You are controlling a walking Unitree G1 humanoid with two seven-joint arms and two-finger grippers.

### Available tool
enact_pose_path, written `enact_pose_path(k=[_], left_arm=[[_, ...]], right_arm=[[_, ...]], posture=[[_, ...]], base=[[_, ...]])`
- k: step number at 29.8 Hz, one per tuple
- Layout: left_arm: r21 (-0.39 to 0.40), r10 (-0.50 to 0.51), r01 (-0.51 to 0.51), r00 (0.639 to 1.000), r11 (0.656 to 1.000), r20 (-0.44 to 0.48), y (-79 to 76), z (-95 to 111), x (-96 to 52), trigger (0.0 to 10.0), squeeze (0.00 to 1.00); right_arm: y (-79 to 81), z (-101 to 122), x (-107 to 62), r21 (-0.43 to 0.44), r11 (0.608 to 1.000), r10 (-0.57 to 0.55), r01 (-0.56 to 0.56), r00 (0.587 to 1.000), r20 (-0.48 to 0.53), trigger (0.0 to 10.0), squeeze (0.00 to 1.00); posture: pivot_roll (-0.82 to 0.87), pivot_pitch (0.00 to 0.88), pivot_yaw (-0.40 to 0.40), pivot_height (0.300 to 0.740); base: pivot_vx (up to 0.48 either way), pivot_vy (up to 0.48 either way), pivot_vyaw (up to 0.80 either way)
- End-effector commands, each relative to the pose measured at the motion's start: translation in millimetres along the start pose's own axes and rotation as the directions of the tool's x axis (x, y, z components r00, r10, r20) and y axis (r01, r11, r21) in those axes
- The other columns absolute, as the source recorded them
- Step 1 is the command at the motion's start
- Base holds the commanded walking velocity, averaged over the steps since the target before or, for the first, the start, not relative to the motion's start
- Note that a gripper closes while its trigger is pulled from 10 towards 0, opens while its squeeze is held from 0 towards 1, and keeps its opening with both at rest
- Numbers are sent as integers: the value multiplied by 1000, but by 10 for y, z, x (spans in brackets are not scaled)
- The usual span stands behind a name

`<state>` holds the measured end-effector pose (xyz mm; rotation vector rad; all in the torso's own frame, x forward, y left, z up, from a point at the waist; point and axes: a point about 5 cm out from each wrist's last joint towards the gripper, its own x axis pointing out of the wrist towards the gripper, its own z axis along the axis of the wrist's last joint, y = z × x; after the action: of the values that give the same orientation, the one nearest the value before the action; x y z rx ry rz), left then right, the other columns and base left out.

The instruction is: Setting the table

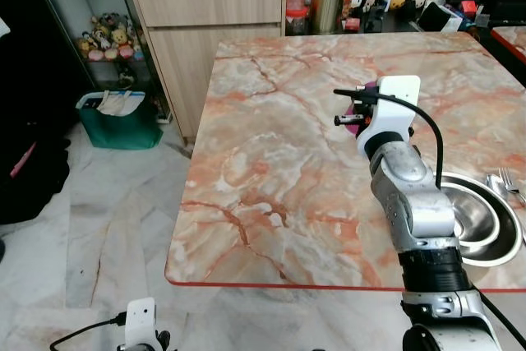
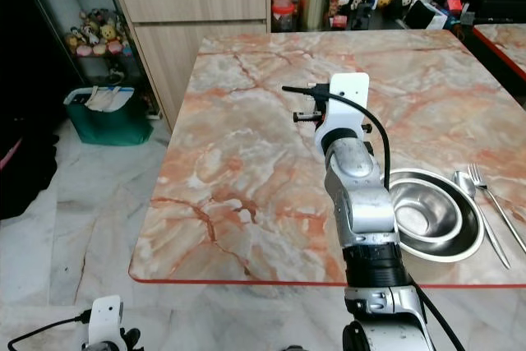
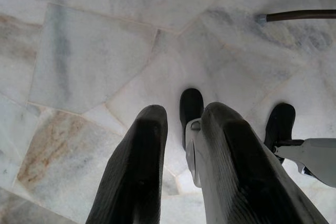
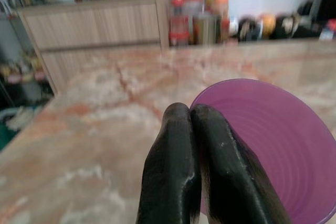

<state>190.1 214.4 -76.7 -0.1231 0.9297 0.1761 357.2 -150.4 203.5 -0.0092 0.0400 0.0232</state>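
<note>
Purple cup [image 4: 273, 150] rim pinched by right gripper [image 4: 191, 111]; head views hide it.

- Before you: marble table [image 2: 246, 162], pink-veined, red edge.
- On it, near right: steel bowl [image 2: 427, 215] in a larger one; spoon [image 2: 477, 207] and fork [image 2: 493, 199] just beside.

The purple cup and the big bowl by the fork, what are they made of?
The purple cup looks like plastic: matte, even colour, fine ridges inside, thin rim. The right claw pinches that rim, fingers together. The bowl looks like stainless steel, silvery and shiny with bright reflections, and so does the fork. The table looks like polished marble, or a marble-look top.
</note>
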Motion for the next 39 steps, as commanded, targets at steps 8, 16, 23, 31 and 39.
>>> enact_pose_path(k=[8,16,23,31,39], left_arm=[[7,8,-8,999,1000,-31,34,-60,-10,10000,0],[-2,1,-1,999,1000,-42,27,-70,-9,10000,0],[-10,-2,1,999,1000,-49,21,-78,-9,10000,0],[-11,-2,2,998,1000,-55,20,-83,-9,10000,0],[-8,-1,1,998,1000,-55,21,-84,-9,10000,0]], right_arm=[[9,-179,-41,20,1000,11,-8,988,-151,10000,0],[75,-186,-85,30,999,29,-24,981,-191,10000,0],[64,-236,-114,-26,999,23,-30,973,-230,10000,0],[31,-256,-140,-54,998,7,-21,969,-247,10000,0],[17,-261,-143,-74,997,-4,-15,968,-250,10000,0]], posture=[[-117,114,29,740],[-114,114,27,740],[-117,114,25,740],[-120,115,23,740],[-119,114,23,740]], base=[[0,0,0],[0,0,0],[0,0,0],[0,0,0],[0,0,0]])
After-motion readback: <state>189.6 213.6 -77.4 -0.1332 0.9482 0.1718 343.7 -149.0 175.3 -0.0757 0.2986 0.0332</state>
